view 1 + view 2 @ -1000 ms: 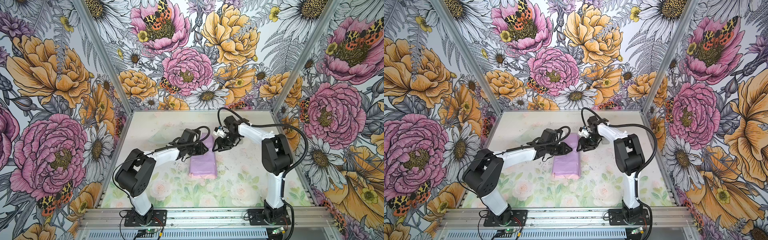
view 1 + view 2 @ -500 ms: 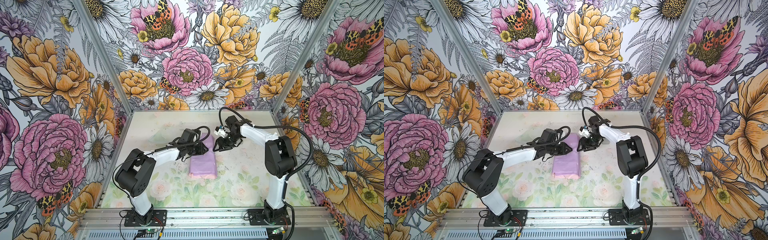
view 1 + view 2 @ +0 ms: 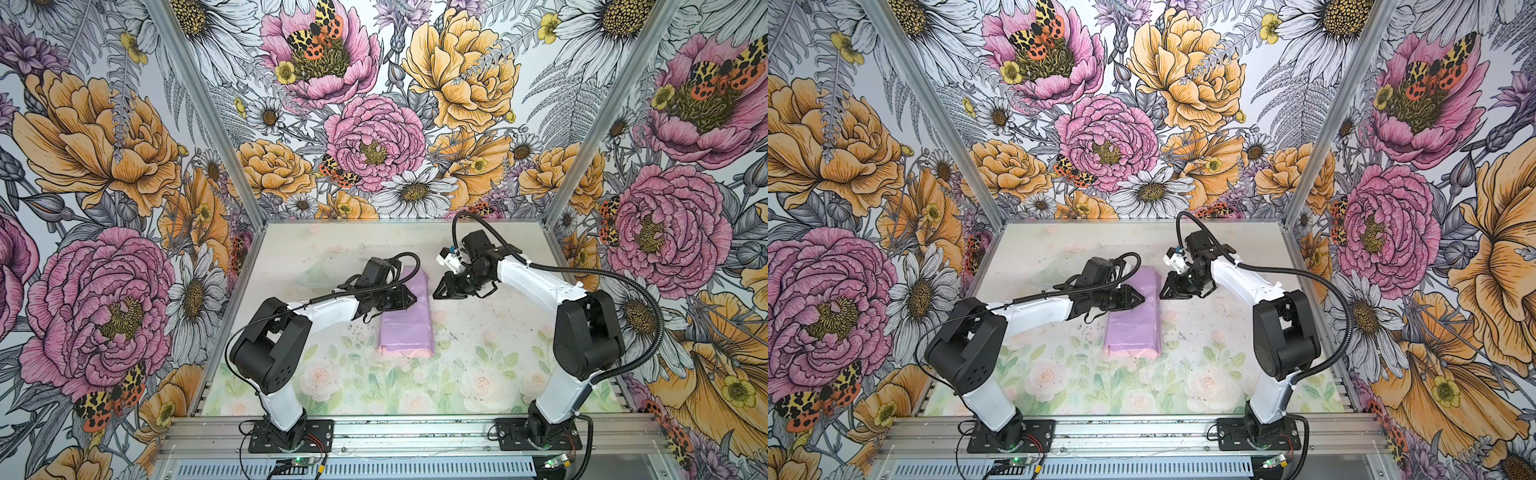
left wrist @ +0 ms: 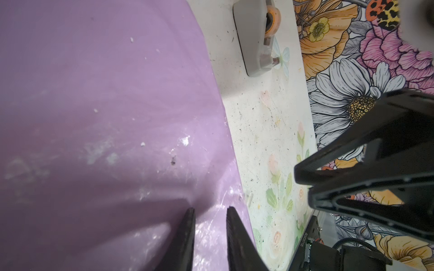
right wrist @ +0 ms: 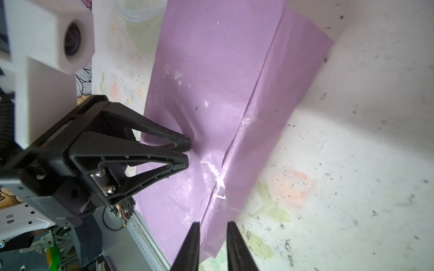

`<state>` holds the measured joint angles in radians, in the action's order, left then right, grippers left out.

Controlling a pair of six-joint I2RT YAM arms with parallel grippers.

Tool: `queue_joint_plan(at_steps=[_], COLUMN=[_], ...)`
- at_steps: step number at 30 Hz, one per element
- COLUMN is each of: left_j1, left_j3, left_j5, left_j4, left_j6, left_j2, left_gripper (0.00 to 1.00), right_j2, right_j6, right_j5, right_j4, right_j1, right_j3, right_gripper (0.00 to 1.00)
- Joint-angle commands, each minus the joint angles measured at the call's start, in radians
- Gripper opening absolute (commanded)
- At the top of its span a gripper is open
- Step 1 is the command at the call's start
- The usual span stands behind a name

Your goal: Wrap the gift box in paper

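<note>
The left gripper (image 3: 412, 300) lies low over the left edge of the paper (image 3: 406, 328). In the left wrist view its black, tapered fingers (image 4: 187, 234) stand only a little apart. The tips touch the sheet and make a shallow dent in it, and no fold is seen between them.

The paper is thin and lilac, with a soft shine, white scuff marks and one long crease. It is folded into a narrow parcel that runs from near to far at the middle of the table (image 3: 478, 332). At the near end a pale pink strip shows.

The gift box (image 3: 405, 334) is under the sheet. It shows only as a flat lilac block in the near half of the parcel.

The right gripper (image 3: 436, 296) hangs just beside the right edge of the paper, at the far half. In the right wrist view its fingers (image 5: 232, 244) leave a narrow gap. The edge of the sheet lies below this gap, and nothing is held.

The table is matt and pale, printed with faint roses and leaves and speckled with dark spots.

A grey plastic tape dispenser (image 4: 254, 40) with an orange core lies on the table, apart from the paper; only the left wrist view shows it.

Small white letters stand on a black part in that view, too small to read.
</note>
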<state>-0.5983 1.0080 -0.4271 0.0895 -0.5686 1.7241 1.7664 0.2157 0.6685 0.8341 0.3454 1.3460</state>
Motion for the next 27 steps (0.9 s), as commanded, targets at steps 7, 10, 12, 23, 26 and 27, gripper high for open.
queue_joint_plan(at_steps=[7, 10, 12, 23, 26, 27], left_j1=[-0.018, -0.018, -0.019, -0.018, -0.018, -0.018], left_j3=[-0.008, -0.008, -0.008, -0.011, -0.012, -0.013], left_j5=[0.025, 0.026, 0.024, 0.024, 0.026, 0.026], left_j4=[0.074, 0.073, 0.073, 0.073, 0.073, 0.073], left_j6=[0.017, 0.016, 0.017, 0.016, 0.017, 0.017], left_j2=[0.019, 0.019, 0.019, 0.019, 0.019, 0.019], left_gripper=[0.26, 0.26, 0.26, 0.26, 0.26, 0.26], right_j2=[0.055, 0.065, 0.071, 0.096, 0.105, 0.108], right_j6=[0.046, 0.054, 0.053, 0.058, 0.06, 0.064], right_j5=[0.02, 0.03, 0.036, 0.036, 0.036, 0.037], right_j4=[-0.105, -0.12, -0.124, -0.145, -0.156, -0.162], right_j1=[0.026, 0.028, 0.029, 0.032, 0.032, 0.033], right_j3=[-0.018, -0.017, -0.018, -0.056, -0.061, -0.063], right_gripper=[0.15, 0.13, 0.12, 0.07, 0.07, 0.06])
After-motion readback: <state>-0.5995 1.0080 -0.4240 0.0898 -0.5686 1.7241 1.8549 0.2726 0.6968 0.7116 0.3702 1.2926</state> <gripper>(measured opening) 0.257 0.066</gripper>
